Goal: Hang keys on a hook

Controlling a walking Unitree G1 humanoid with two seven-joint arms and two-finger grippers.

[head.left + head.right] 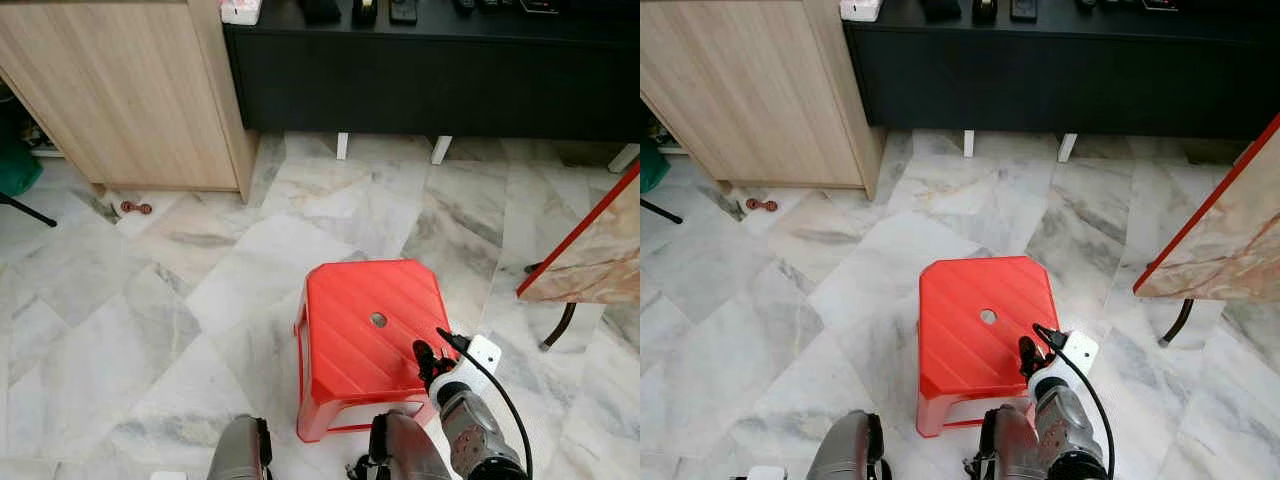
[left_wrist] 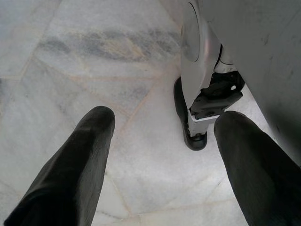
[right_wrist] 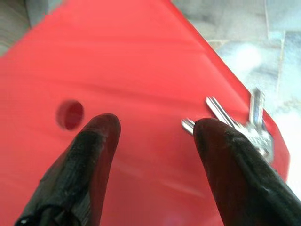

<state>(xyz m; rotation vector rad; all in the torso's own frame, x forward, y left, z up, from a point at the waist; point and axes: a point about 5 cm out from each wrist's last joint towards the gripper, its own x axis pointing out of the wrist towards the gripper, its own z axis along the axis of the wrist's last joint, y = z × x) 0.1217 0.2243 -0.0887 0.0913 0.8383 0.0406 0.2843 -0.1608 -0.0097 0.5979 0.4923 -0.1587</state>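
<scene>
On the red stool (image 3: 141,61), keys (image 3: 244,127) lie just beside the open right tool (image 3: 155,136).

Keys (image 3: 244,125) on stool (image 1: 360,335), before cabinet (image 1: 430,70)

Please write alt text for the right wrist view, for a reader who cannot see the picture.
The right gripper, jaws open, hovers just above a red stool; a bunch of silver keys lies near the stool's edge, partly behind one black finger. A round hole marks the seat, and marble floor shows beyond.
</scene>
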